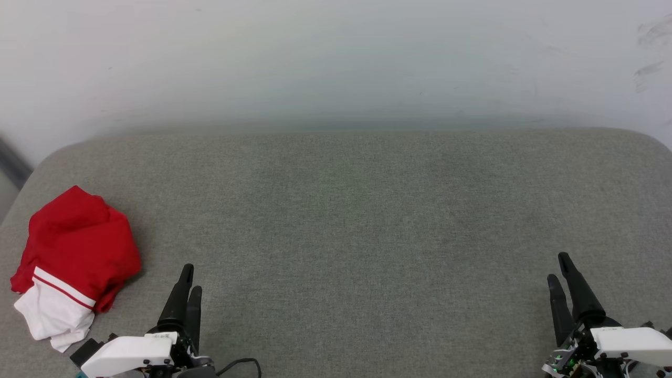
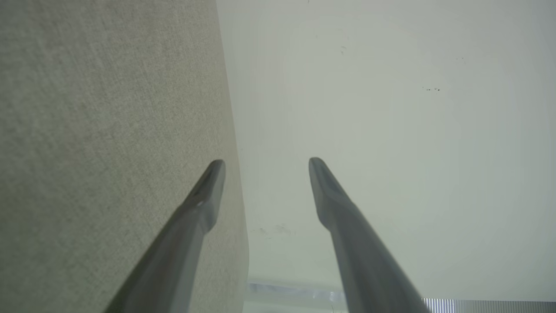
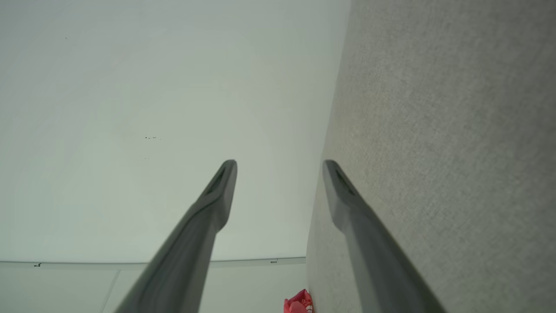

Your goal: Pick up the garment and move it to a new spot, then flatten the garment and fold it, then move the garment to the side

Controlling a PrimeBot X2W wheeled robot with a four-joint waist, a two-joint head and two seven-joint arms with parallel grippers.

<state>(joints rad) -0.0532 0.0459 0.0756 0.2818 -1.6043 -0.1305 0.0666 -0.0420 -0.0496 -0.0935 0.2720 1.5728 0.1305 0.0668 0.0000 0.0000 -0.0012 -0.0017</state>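
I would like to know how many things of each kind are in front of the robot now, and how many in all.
Garment, red and white, crumpled: 1
Pincers, the left pincer and the right pincer, both open and empty: 2
Grey padded surface: 1
Total: 4

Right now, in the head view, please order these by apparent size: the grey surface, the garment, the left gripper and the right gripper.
1. Grey surface, by far the largest.
2. Garment, bunched near the left edge.
3. Left gripper and right gripper: they look alike, so I do not rank them.
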